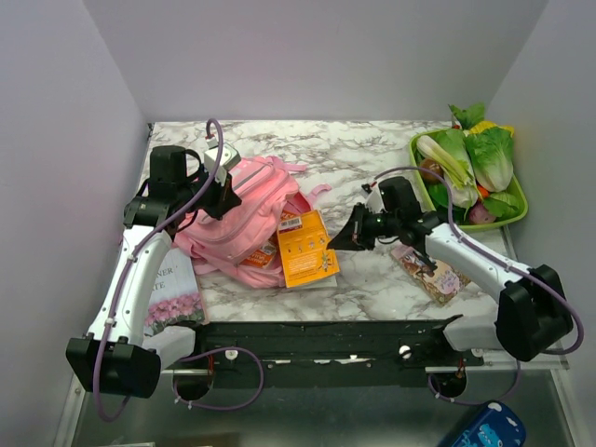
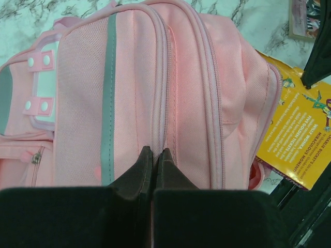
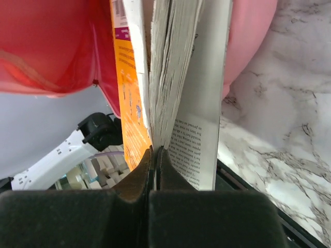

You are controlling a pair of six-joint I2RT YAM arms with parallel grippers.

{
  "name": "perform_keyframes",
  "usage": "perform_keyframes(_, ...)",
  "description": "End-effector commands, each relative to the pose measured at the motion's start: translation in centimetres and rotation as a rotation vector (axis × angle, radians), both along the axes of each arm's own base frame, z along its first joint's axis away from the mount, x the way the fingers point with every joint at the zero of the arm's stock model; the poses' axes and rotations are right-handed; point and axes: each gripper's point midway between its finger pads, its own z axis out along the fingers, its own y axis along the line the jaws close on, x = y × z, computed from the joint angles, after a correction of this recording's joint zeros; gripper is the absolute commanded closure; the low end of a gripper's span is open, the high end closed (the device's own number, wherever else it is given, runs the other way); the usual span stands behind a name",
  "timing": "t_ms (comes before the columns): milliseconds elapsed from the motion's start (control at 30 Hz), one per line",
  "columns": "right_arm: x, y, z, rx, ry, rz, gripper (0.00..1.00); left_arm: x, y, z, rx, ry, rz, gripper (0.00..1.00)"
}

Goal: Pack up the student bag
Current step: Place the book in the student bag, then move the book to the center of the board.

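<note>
Large soft pink fabric backpack (image 1: 244, 216) with grey-green stripes, lying slumped on the left half of the marble table (image 1: 372, 154).

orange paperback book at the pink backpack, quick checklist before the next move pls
1. Far end of the orange paperback book inside the mouth of the pink fabric backpack: ok.
2. The right gripper shut, tips at the book's near edge: ok.
3. Right gripper pinching a page or only pressing: cannot tell.
4. The left gripper shut, tips on the backpack between its zips: ok.
5. Book closed flat: not ok, its pages fan away from the cover.
6. The patterned flat pencil case off the book's path: ok, it lies to the right.
</note>
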Motion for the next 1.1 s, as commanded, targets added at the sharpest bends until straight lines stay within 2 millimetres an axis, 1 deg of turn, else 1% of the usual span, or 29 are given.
perform_keyframes(0,2.2,1.9,2.0,0.078,-0.041,-0.031,0.99,0.5,-1.1,4.8,-0.073,-0.154,-0.054,0.96)
perform_keyframes(33,3.2,2.1,2.1,0.067,-0.058,-0.063,0.99,0.5,-1.1,4.9,-0.076,-0.153,-0.058,0.96)
perform_keyframes(67,4.0,2.4,1.6,0.051,-0.038,-0.093,0.99,0.5,-1.2,4.8,-0.077,-0.148,-0.058,0.96)
perform_keyframes(100,5.2,2.8,2.4,0.052,-0.058,-0.128,0.99,0.4,-1.2,4.8,-0.081,-0.143,-0.061,0.96)
perform_keyframes(133,6.6,2.8,2.1,0.029,-0.076,-0.195,0.99,0.4,-1.3,4.9,-0.085,-0.141,-0.062,0.96)
perform_keyframes(167,7.5,3.4,1.5,0.022,-0.047,-0.236,0.99,0.3,-1.3,4.8,-0.087,-0.135,-0.064,0.96)
perform_keyframes(233,9.6,4.3,2.0,0.037,-0.077,-0.307,0.99,0.2,-1.4,4.9,-0.091,-0.133,-0.065,0.96)
perform_keyframes(267,9.7,5.3,2.2,0.061,-0.067,-0.310,0.99,0.2,-1.3,4.9,-0.090,-0.133,-0.062,0.96)
perform_keyframes(300,10.1,6.0,0.7,0.042,-0.037,-0.312,0.99,0.1,-1.3,5.0,-0.087,-0.136,-0.064,0.96)
perform_keyframes(333,10.6,6.8,1.5,0.053,-0.049,-0.312,0.99,0.1,-1.2,5.1,-0.082,-0.142,-0.060,0.96)
perform_keyframes(367,10.1,8.0,1.3,0.054,-0.041,-0.281,0.99,0.1,-1.1,5.1,-0.078,-0.144,-0.059,0.96)
perform_keyframes(400,10.1,8.6,0.4,0.044,-0.023,-0.264,0.99,0.0,-1.1,5.1,-0.073,-0.141,-0.058,0.96)
perform_keyframes(433,9.6,9.2,0.5,0.053,-0.017,-0.237,0.93,0.0,-1.0,5.0,-0.066,-0.145,-0.058,0.96)
perform_keyframes(467,9.2,9.6,0.4,0.048,-0.018,-0.222,0.83,-0.1,-0.9,5.0,-0.061,-0.150,-0.056,0.96)
perform_keyframes(500,9.1,9.4,0.2,0.034,-0.030,-0.217,0.56,-0.1,-0.9,4.8,-0.060,-0.145,-0.054,0.96)
perform_keyframes(533,8.8,8.9,1.0,0.030,-0.059,-0.222,0.41,0.0,-0.9,4.7,-0.057,-0.146,-0.054,0.96)
perform_keyframes(567,8.8,7.8,0.2,-0.014,-0.074,-0.253,0.33,0.0,-0.8,4.6,-0.056,-0.143,-0.053,0.96)
perform_keyframes(600,8.8,6.8,0.1,-0.045,-0.102,-0.262,0.15,0.0,-0.8,4.4,-0.056,-0.137,-0.053,0.96)
perform_keyframes(633,8.6,5.7,1.5,-0.048,-0.143,-0.277,0.04,0.1,-0.8,4.4,-0.056,-0.137,-0.053,0.96)
perform_keyframes(667,9.1,3.8,1.0,-0.097,-0.150,-0.314,0.00,0.1,-0.8,4.3,-0.055,-0.137,-0.051,0.96)
perform_keyframes(733,8.6,1.1,-0.2,-0.159,-0.133,-0.330,0.00,0.2,-0.9,4.2,-0.059,-0.136,-0.056,0.96)
perform_keyframes(767,9.2,-1.0,0.5,-0.162,-0.149,-0.365,0.00,0.3,-1.0,4.1,-0.062,-0.131,-0.055,0.96)
perform_keyframes(833,8.5,-4.1,-1.0,-0.239,-0.114,-0.393,0.00,0.3,-1.0,4.3,-0.066,-0.135,-0.057,0.96)
perform_keyframes(867,9.3,-6.9,-0.8,-0.272,-0.118,-0.459,0.00,0.4,-1.0,4.2,-0.066,-0.133,-0.057,0.96)
perform_keyframes(933,9.0,-10.5,-1.9,-0.368,-0.116,-0.493,0.00,0.4,-1.0,4.2,-0.063,-0.134,-0.057,0.96)
perform_keyframes(967,8.6,-13.9,-2.9,-0.450,-0.073,-0.557,0.00,0.3,-1.0,4.2,-0.062,-0.138,-0.056,0.96)
perform_keyframes(1000,8.3,-15.9,-2.9,-0.509,-0.085,-0.579,0.00,0.3,-0.9,4.2,-0.058,-0.141,-0.057,0.96)
perform_keyframes(1033,6.8,-17.7,-4.0,-0.581,-0.026,-0.595,0.00,0.3,-0.9,4.1,-0.058,-0.140,-0.057,0.96)
perform_keyframes(1067,6.5,-20.5,-4.4,-0.660,-0.002,-0.668,0.00,0.2,-0.9,4.1,-0.057,-0.142,-0.057,0.96)
